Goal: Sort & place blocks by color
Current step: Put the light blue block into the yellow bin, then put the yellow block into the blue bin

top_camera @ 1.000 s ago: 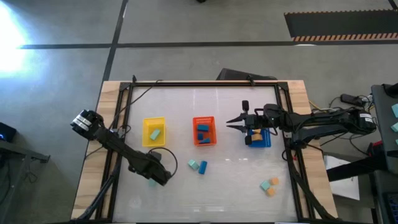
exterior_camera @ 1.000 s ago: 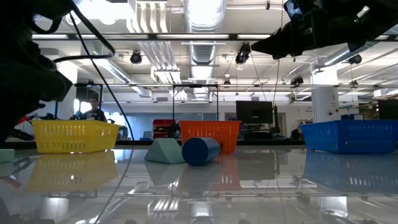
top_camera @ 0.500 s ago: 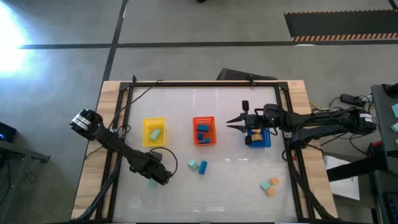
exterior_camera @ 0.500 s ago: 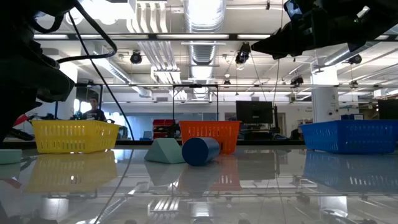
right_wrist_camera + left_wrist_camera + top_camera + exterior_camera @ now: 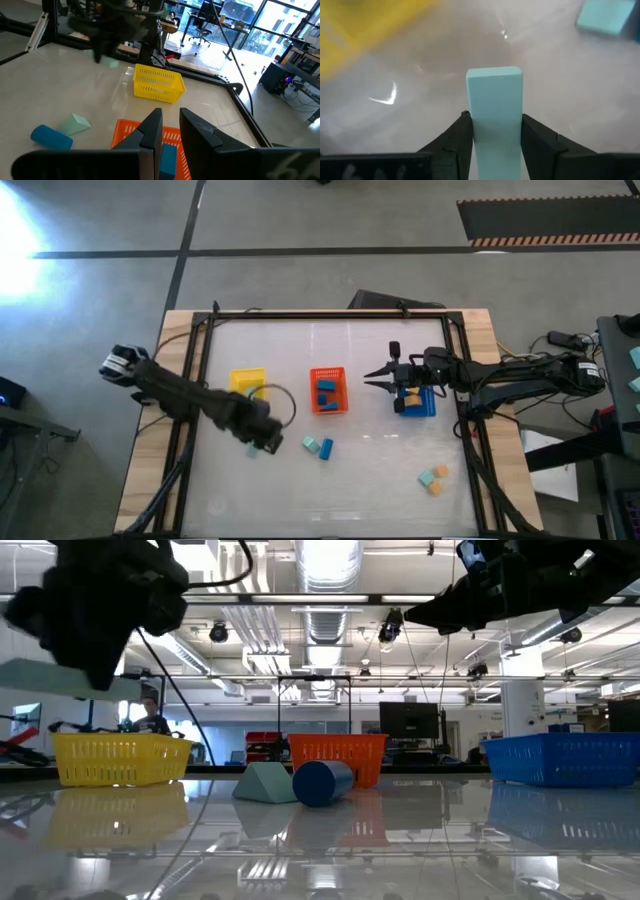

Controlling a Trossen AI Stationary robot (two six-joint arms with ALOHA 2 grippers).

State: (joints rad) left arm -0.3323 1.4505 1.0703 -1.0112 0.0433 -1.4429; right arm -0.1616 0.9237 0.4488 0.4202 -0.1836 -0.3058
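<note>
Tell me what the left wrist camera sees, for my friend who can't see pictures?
The left gripper holds a pale teal bar-shaped block upright between its two dark fingers, above the shiny table. A blurry yellow basket and another teal block lie beyond.

Bright ceiling lights (image 5: 325, 560) are glaring over exposed ducts (image 5: 330, 615). At twelve o'clock a dark monitor (image 5: 408, 722) is standing; grey floor (image 5: 320, 220) is showing a striped mat (image 5: 545, 220) at one o'clock.
</note>
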